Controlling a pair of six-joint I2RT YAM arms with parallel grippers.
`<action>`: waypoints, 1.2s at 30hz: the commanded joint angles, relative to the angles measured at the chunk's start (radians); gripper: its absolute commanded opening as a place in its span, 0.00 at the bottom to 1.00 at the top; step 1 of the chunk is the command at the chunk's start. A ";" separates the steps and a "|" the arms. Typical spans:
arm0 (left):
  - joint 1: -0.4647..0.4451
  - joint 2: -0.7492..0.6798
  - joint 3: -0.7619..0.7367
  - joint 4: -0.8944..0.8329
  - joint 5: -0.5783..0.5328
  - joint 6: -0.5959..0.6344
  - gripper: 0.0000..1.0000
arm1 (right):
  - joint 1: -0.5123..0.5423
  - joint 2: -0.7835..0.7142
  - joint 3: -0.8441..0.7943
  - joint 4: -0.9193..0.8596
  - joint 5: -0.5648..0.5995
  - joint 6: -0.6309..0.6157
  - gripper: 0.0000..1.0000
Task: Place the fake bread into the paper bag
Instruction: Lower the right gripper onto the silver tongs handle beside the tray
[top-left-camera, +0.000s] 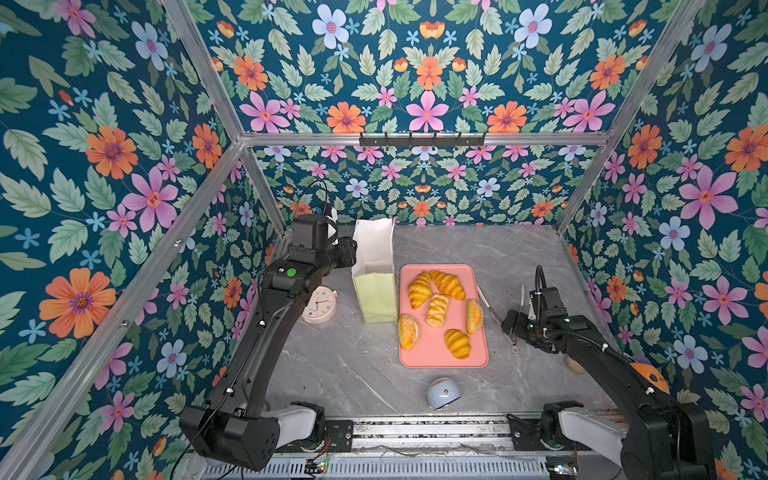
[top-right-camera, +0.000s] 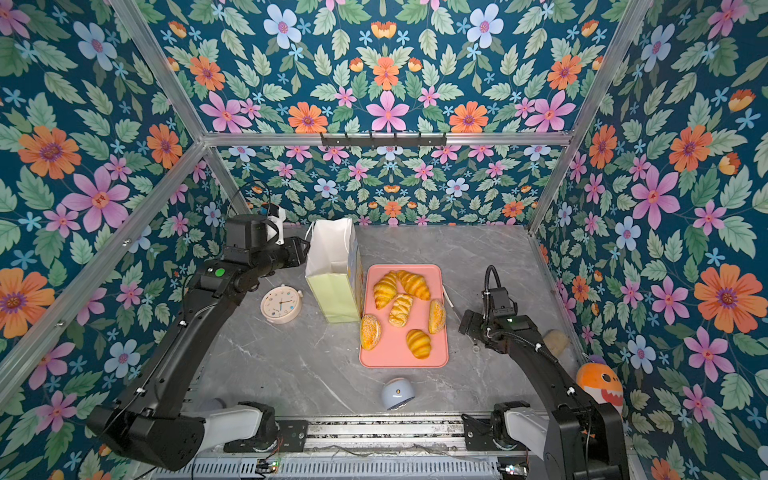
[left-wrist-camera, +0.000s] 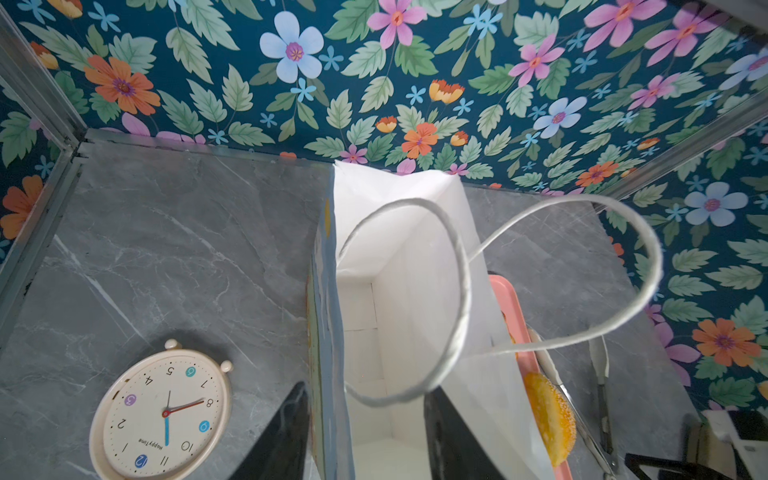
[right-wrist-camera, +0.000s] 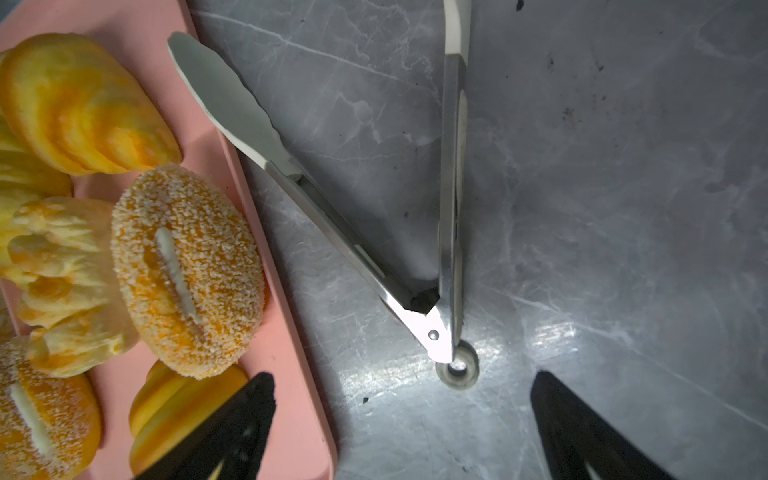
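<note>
Black left gripper (left-wrist-camera: 365, 388): jaws apart, 1 finger inside the paper bag (top-left-camera: 376, 266) and 1 outside, a printed wall between them, not pinched.
Right gripper (right-wrist-camera: 401, 382): spread wide and empty, hovering over the hinge end of the metal tongs (right-wrist-camera: 332, 224); 1 finger overlaps the tray edge.
Fake bread (top-left-camera: 438, 309): all 6 pieces lie on the pink tray (top-left-camera: 432, 361), just beside the bag.
Bag: upright, mouth open, its white cord handles (left-wrist-camera: 461, 291) looping across the left wrist view.
Surface: grey marble-look table (top-left-camera: 332, 365); the tongs lie on it in an open V, right of the tray.
Room: teal floral walls (top-left-camera: 415, 83), aluminium frame, black hook rail (top-left-camera: 422, 140) on the back wall.
Around: cream alarm clock (top-left-camera: 319, 305) flat on the table left of the bag; pale blue domed object (top-left-camera: 441, 392) near the front edge, possibly a small speaker.
Hidden: tan block (top-right-camera: 556, 341) and orange shark toy (top-right-camera: 600, 382) sit partly behind the right arm.
</note>
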 joint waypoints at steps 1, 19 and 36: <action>0.001 -0.015 -0.005 0.028 0.034 0.006 0.48 | 0.002 0.037 0.022 -0.004 0.023 -0.020 0.97; 0.001 -0.032 -0.050 0.043 0.073 0.016 0.51 | 0.028 0.344 0.148 -0.032 0.025 0.002 0.99; 0.001 -0.057 -0.079 0.045 0.091 0.020 0.52 | 0.030 0.441 0.189 0.044 0.073 -0.023 0.99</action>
